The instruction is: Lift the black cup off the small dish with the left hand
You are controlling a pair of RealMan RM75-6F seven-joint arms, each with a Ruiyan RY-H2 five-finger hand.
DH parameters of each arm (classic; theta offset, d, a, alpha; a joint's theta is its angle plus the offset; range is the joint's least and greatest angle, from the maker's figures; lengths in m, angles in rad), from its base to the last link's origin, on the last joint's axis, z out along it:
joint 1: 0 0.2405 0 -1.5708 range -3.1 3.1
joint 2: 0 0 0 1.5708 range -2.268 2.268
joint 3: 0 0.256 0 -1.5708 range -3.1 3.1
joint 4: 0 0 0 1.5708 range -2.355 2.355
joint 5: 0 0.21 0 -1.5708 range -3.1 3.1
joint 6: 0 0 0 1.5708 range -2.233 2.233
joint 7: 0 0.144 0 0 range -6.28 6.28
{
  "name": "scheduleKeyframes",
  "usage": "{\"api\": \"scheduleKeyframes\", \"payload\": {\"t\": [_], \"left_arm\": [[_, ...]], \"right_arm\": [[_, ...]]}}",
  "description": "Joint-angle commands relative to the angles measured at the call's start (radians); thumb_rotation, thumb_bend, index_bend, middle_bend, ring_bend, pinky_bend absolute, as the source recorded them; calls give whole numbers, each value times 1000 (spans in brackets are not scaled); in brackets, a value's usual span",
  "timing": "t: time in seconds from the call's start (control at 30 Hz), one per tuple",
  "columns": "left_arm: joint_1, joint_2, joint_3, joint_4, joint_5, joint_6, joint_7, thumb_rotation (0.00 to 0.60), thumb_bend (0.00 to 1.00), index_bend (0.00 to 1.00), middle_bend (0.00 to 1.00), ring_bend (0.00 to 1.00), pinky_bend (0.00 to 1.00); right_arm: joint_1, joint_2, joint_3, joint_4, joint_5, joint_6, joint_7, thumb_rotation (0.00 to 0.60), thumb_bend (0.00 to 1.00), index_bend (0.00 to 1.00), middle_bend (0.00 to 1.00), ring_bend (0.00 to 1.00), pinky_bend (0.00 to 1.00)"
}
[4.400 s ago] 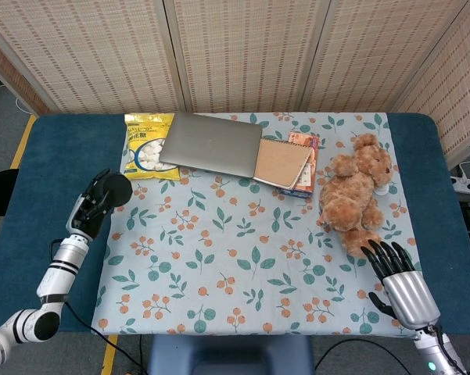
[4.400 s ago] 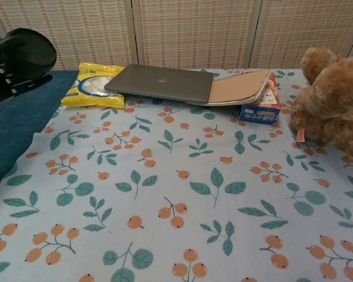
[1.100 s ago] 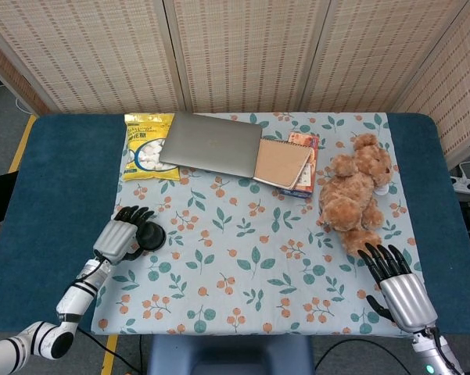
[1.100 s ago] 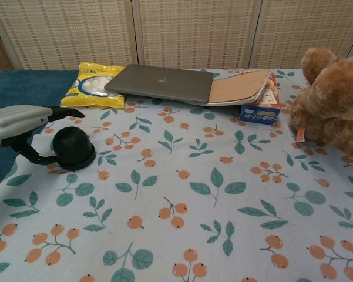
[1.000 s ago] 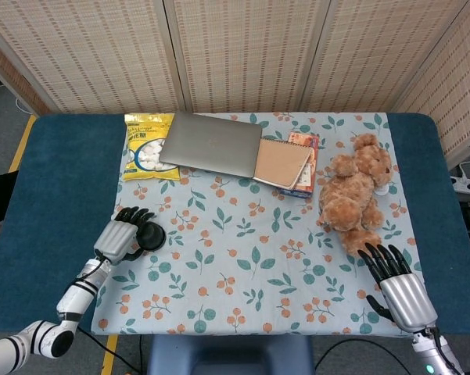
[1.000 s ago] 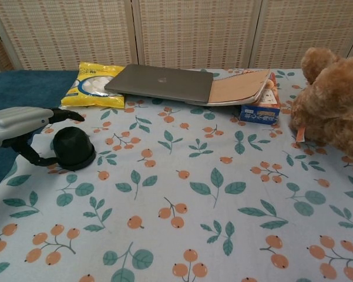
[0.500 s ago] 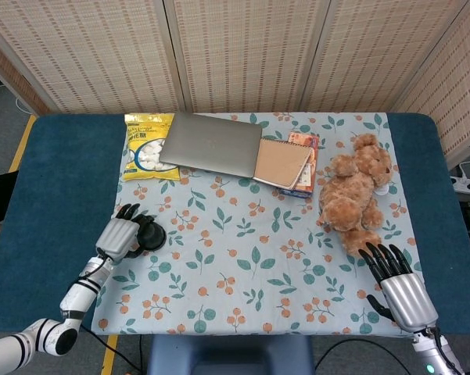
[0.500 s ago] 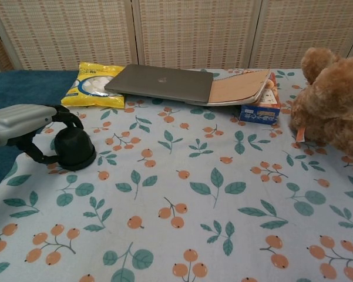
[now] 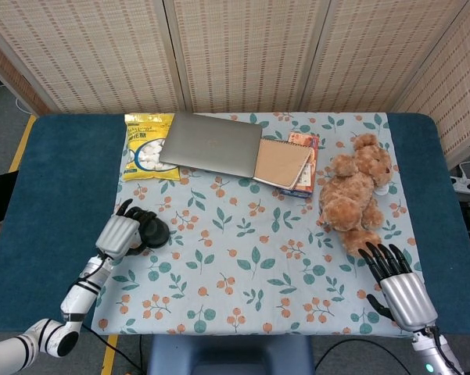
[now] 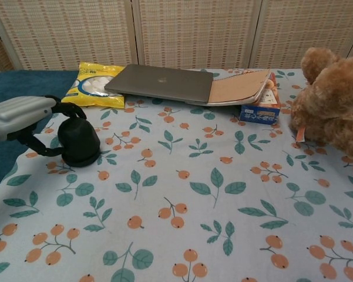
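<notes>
The black cup (image 10: 79, 138) stands mouth-down on the floral cloth at the left, seen from above as a dark round shape (image 9: 156, 232). A dark rim at its foot is the small dish (image 10: 83, 160); whether cup and dish are apart I cannot tell. My left hand (image 10: 22, 118) (image 9: 120, 232) reaches in from the left. Its fingers (image 10: 67, 111) curl over the cup's top and its thumb wraps the near side, so it grips the cup. My right hand (image 9: 397, 283) rests at the table's front right with its fingers spread, holding nothing.
A yellow snack bag (image 9: 145, 151), a closed grey laptop (image 9: 211, 144), a brown notebook (image 9: 281, 162) on a small box and a teddy bear (image 9: 355, 192) lie along the back and right. The blue table edge (image 9: 59, 195) borders the cloth on the left.
My left hand's fingers have closed from spread around the cup to curled over it. In the chest view the cup stands slightly higher and further right. The right hand has not moved.
</notes>
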Motion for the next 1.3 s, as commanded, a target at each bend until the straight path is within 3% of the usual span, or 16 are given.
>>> {"api": "scheduleKeyframes", "payload": {"t": [0.03,0.3,0.53,0.8,0.9,1.07,1.17,1.3], "left_arm": [[4,6,-2,-1,18,19,-32,600,469,557,586,200,51],[23,75,-21,-42,23,62,-63,600,468,547,577,200,51],[39,97,-16,20,-72,-19,-12,600,463,510,536,200,51],[44,69,0,87,-90,-55,6,600,461,452,430,191,51],[40,74,3,79,-96,-82,1,600,450,341,354,165,51],[38,66,-5,82,-115,-89,26,600,411,52,156,59,52],[40,69,-8,70,-121,-88,31,600,389,0,37,4,53],[49,78,-12,49,-115,-61,32,600,367,0,0,0,61]], "right_arm": [[0,-1,0,0,1,-2,-2,600,177,0,0,0,0],[2,-2,1,-1,5,-5,-4,600,177,0,0,0,0],[1,-3,-3,-2,-3,-2,-5,600,177,0,0,0,0],[-1,-9,-10,-2,-14,-1,-19,600,178,0,0,0,0],[-3,-10,-13,-2,-20,0,-20,600,178,0,0,0,0],[-6,-8,-17,-2,-32,9,-14,600,177,0,0,0,0],[-9,-5,-20,0,-42,20,-6,600,178,0,0,0,0],[-11,-5,-20,4,-50,29,3,600,178,0,0,0,0]]}}
